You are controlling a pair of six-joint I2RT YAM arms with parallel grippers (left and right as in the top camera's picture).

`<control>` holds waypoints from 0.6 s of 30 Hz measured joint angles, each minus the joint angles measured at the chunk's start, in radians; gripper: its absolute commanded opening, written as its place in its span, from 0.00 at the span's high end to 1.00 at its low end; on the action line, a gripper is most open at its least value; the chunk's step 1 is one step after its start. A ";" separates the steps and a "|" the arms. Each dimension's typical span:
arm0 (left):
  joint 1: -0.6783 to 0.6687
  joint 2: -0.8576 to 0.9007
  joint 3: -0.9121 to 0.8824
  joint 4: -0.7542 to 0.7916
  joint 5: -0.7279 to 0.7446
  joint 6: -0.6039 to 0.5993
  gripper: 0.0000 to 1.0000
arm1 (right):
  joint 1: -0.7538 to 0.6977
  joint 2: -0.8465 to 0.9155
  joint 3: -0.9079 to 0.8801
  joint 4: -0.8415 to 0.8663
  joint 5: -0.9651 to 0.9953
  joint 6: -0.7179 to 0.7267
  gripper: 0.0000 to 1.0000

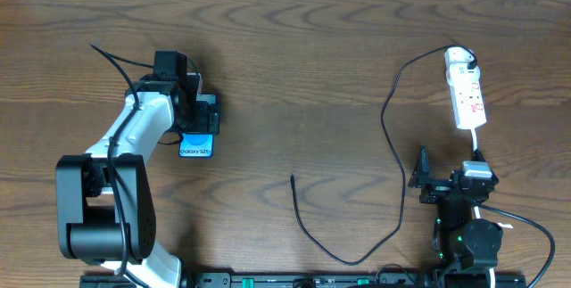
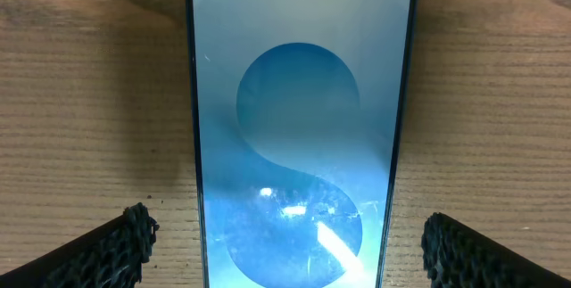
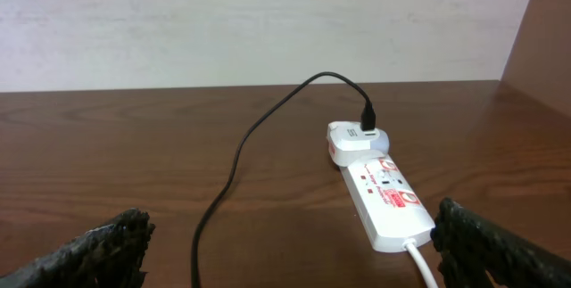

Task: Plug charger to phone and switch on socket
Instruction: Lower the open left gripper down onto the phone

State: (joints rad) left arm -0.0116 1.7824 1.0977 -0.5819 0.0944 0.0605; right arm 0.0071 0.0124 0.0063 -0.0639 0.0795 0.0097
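Observation:
The phone [image 1: 196, 146] lies flat on the wooden table at the left, its blue screen up; it fills the middle of the left wrist view [image 2: 299, 119]. My left gripper [image 1: 201, 120] hangs over it, open, one finger on each side of the phone [image 2: 290, 252], touching nothing. The charger cable [image 1: 393, 145] runs from the black plug in the far end of the socket strip [image 1: 466, 92] in a long loop to its free tip [image 1: 293, 177] mid-table. My right gripper [image 1: 446, 174] is open and empty, just short of the strip's near end [image 3: 384, 194]; the cable [image 3: 236, 168] lies to its left.
The strip's white cord [image 3: 424, 266] leads back toward the right arm's base [image 1: 468, 243]. A pale wall stands behind the table's far edge [image 3: 268, 87]. The left arm's base [image 1: 200, 280] stands at the front left.

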 measured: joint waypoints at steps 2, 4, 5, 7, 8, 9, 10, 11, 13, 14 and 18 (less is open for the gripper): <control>0.000 0.000 0.000 0.001 0.000 0.000 0.02 | 0.000 0.000 0.000 0.000 0.000 0.000 0.01; 0.000 0.000 0.000 0.002 0.000 0.000 0.02 | 0.000 0.000 0.000 0.000 0.000 0.000 0.01; 0.000 0.000 -0.001 0.004 0.000 0.000 0.02 | 0.000 0.000 0.000 0.000 0.000 0.000 0.01; 0.000 0.000 -0.003 0.008 0.000 0.000 0.02 | 0.000 0.000 0.000 0.000 0.000 0.000 0.01; 0.000 0.001 -0.006 0.008 0.000 0.000 0.02 | 0.000 0.000 0.000 0.000 0.000 0.000 0.01; 0.000 0.002 -0.007 0.009 0.000 0.000 0.02 | 0.000 0.000 0.000 0.000 0.000 0.000 0.01; 0.000 0.006 -0.008 0.010 0.000 0.000 0.02 | 0.000 0.000 0.000 0.000 0.000 0.000 0.01; 0.000 0.011 -0.008 0.012 0.000 0.000 0.02 | 0.000 0.000 0.000 0.000 0.000 0.000 0.01; -0.004 0.023 -0.008 0.013 -0.001 0.000 0.02 | 0.000 0.000 0.000 0.000 0.000 0.000 0.01; -0.006 0.028 -0.008 0.014 -0.001 0.000 0.02 | 0.000 0.000 0.000 0.000 0.000 0.000 0.01; -0.026 0.035 -0.010 0.014 -0.019 0.001 0.02 | 0.000 0.000 0.000 0.000 0.000 0.000 0.01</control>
State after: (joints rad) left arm -0.0372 1.8175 1.0878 -0.5678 0.0750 0.0612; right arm 0.0071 0.0124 0.0063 -0.0639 0.0795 0.0097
